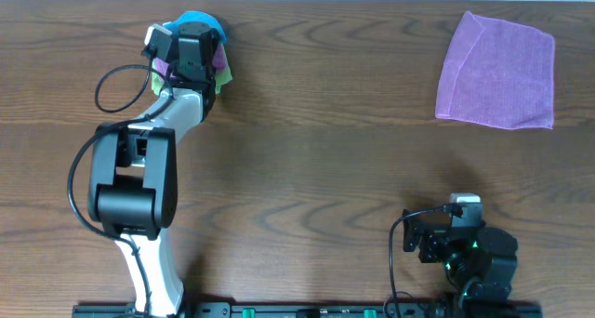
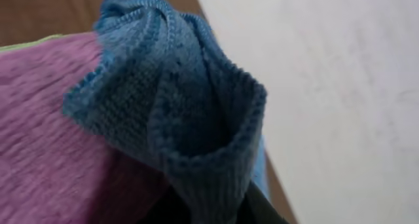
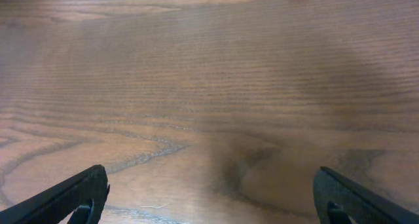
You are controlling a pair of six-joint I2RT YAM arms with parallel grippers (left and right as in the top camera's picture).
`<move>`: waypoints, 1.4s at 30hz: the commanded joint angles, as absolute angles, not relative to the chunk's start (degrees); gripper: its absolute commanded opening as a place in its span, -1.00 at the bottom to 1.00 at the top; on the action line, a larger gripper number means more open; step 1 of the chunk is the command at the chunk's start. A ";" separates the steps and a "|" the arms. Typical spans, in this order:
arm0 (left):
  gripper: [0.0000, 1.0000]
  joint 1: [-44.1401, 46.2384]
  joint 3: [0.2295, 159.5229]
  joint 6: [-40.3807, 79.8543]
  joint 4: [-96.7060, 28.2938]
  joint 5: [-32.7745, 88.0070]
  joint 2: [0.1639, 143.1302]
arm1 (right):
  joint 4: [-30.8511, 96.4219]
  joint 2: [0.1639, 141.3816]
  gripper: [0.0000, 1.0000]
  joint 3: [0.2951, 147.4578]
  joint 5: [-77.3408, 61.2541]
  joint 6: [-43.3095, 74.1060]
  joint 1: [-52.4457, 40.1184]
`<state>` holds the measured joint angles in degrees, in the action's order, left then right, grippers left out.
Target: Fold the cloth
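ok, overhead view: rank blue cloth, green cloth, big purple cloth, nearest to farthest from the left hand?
1. blue cloth: bunched right at the left hand, far-left of the table.
2. green cloth: peeking out beside the hand.
3. big purple cloth: far-right corner.

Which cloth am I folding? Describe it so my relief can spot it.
Go to the table's far-left corner, where the left arm reaches. There, the cloth is the bunched sky-blue one, atop a small purple cloth and a lime-green cloth.
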<state>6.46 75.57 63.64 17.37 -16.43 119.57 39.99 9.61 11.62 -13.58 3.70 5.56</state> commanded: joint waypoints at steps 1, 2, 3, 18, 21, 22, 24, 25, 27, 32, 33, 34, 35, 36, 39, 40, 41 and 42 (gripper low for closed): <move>-0.55 6.50 76.60 64.42 14.26 -15.99 114.52 | 40.05 9.10 0.99 11.42 -13.47 4.21 6.09; -0.55 6.50 76.60 64.60 12.95 -15.88 113.71 | 40.05 9.10 0.99 11.42 -13.47 4.21 6.09; -0.55 6.50 76.60 64.60 11.79 -15.51 112.92 | 40.05 9.10 0.99 11.42 -13.47 4.21 6.09; 0.91 6.42 76.58 64.79 -5.39 -15.00 109.36 | 40.05 9.10 0.98 11.42 -13.47 4.21 6.09; 0.93 6.33 76.58 65.93 -4.47 -15.16 109.36 | 40.05 9.10 0.98 11.42 -13.47 4.21 6.09; 0.96 6.33 76.58 66.32 -3.95 -15.46 109.36 | 40.05 9.10 0.98 11.42 -13.47 4.21 6.09; 0.70 6.33 76.58 68.27 -3.66 -16.14 109.36 | 40.05 9.10 0.99 11.42 -13.47 4.21 6.09; 0.59 6.33 76.58 69.60 -3.84 -16.95 109.36 | 40.05 9.10 0.98 11.42 -13.47 4.21 6.09; 0.42 6.33 76.58 73.58 -5.98 -19.64 109.36 | 40.05 9.10 0.99 11.42 -13.47 4.23 6.09; 0.34 5.87 76.55 89.32 -13.69 -22.50 109.38 | 40.05 9.10 0.98 11.42 -13.47 4.21 6.07; 0.36 5.65 76.55 90.30 -13.85 -22.70 109.38 | 40.05 9.10 0.99 11.42 -13.47 4.21 6.09; 0.38 5.52 76.55 90.28 -13.47 -22.92 109.38 | 40.05 9.10 0.99 11.42 -13.47 4.21 6.09; 0.40 5.43 76.55 90.28 -13.04 -23.20 109.38 | 40.05 9.10 0.98 11.42 -13.47 4.21 6.09; 0.41 5.28 76.55 90.26 -11.94 -23.73 109.38 | 40.05 9.10 0.98 11.42 -13.47 4.23 6.09; 0.47 5.26 76.55 90.24 -10.17 -24.71 109.38 | 40.05 9.10 0.98 11.42 -13.47 4.21 6.09; 0.47 5.26 76.55 90.30 -9.91 -25.30 109.38 | 40.05 9.10 0.98 11.42 -13.47 4.21 6.07; 0.57 5.26 76.55 90.30 -9.52 -25.67 109.38 | 40.05 9.10 0.99 11.42 -13.47 4.21 6.09; 0.61 5.23 76.55 90.30 -9.17 -25.69 109.38 | 40.05 9.10 0.99 11.42 -13.47 4.21 6.09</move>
